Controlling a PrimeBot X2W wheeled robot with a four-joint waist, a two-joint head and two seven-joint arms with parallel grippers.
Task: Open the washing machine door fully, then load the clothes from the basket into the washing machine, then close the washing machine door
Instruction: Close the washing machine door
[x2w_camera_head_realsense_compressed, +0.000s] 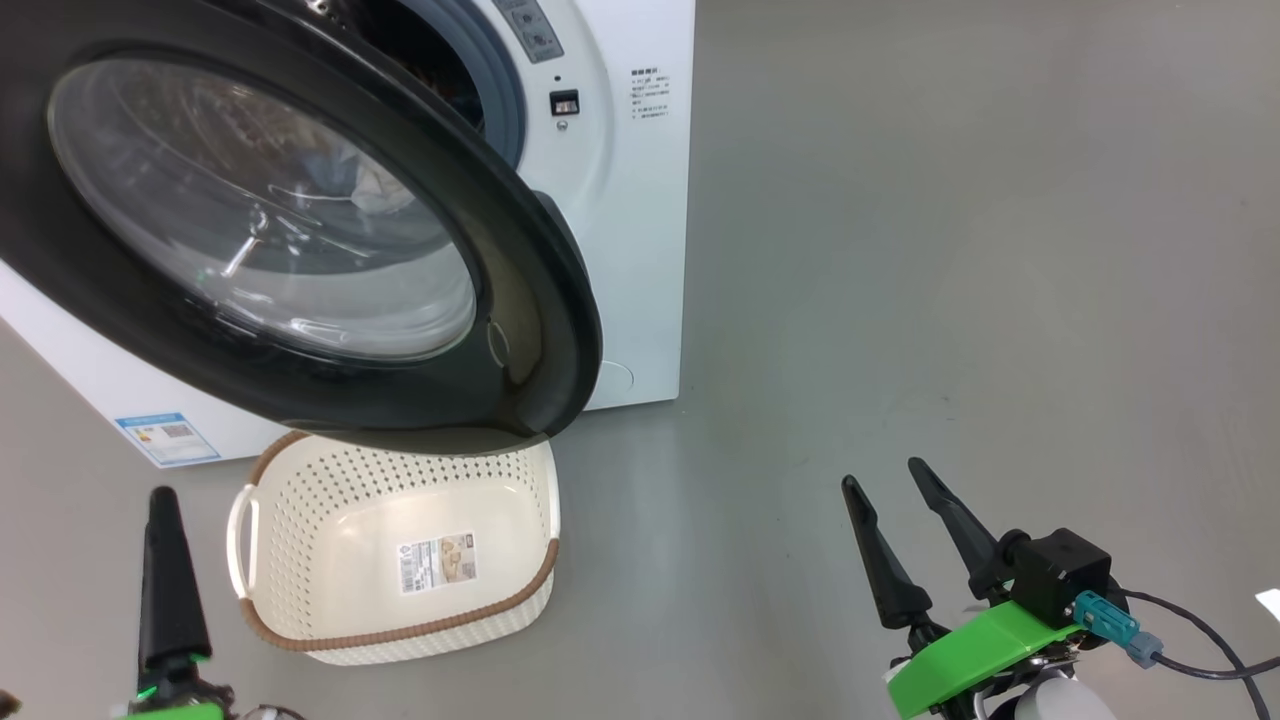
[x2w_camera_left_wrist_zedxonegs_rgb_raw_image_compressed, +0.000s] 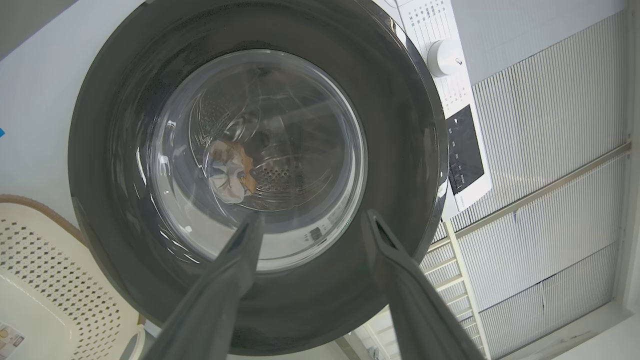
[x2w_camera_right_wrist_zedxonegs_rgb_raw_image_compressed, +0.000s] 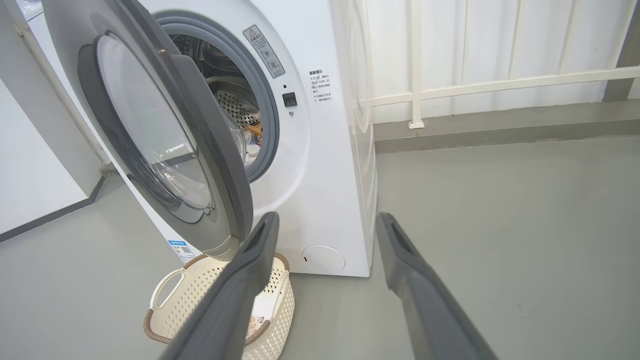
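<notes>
The washing machine (x2w_camera_head_realsense_compressed: 625, 230) stands at the upper left with its black round door (x2w_camera_head_realsense_compressed: 530, 300) swung out over the basket (x2w_camera_head_realsense_compressed: 400, 632). The basket sits on the floor with nothing in it; its bottom sticker shows. The clothes (x2w_camera_right_wrist_zedxonegs_rgb_raw_image_compressed: 252, 139) lie inside the drum, and show through the door glass as clothes (x2w_camera_left_wrist_zedxonegs_rgb_raw_image_compressed: 230, 172). My left gripper (x2w_camera_left_wrist_zedxonegs_rgb_raw_image_compressed: 312, 220) is open below the door, pointing up at its glass, holding nothing; one of its fingers (x2w_camera_head_realsense_compressed: 165, 565) stands left of the basket. My right gripper (x2w_camera_head_realsense_compressed: 905, 490) is open and empty, over the floor right of the basket.
Grey floor (x2w_camera_head_realsense_compressed: 950, 250) stretches to the right of the machine. A white railing (x2w_camera_right_wrist_zedxonegs_rgb_raw_image_compressed: 500, 82) and wall run behind it. The door's lower edge hangs low over the basket's far rim. A cable (x2w_camera_head_realsense_compressed: 1200, 650) trails from my right wrist.
</notes>
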